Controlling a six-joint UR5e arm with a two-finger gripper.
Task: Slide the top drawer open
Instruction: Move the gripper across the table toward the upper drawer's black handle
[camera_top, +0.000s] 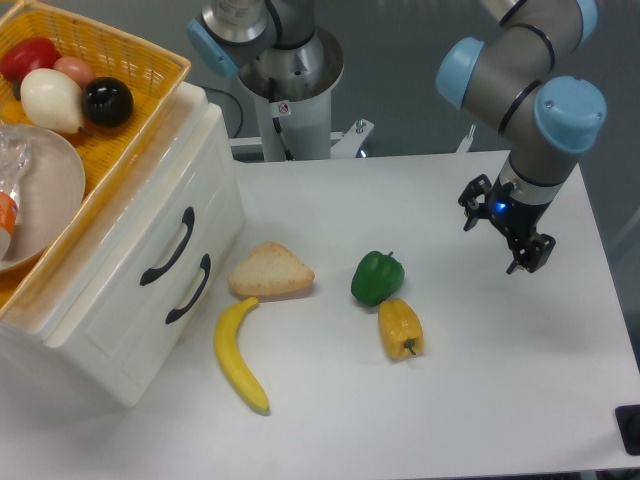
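Observation:
A white cabinet (110, 310) stands at the left of the table. Its top drawer (150, 215) sits flush with the cabinet front, with a curved black handle (166, 247). Below it is the lower drawer front with a matching handle (188, 288). My gripper (497, 232) hangs over the right side of the table, far from the cabinet. It is open and holds nothing.
A yellow basket (120, 45) with round fruit and a bowl (45, 185) rests on the cabinet. In front of the drawers lie a bread slice (270, 271), a banana (240, 355), a green pepper (377, 277) and a yellow pepper (400, 328). The arm's base (285, 75) is behind.

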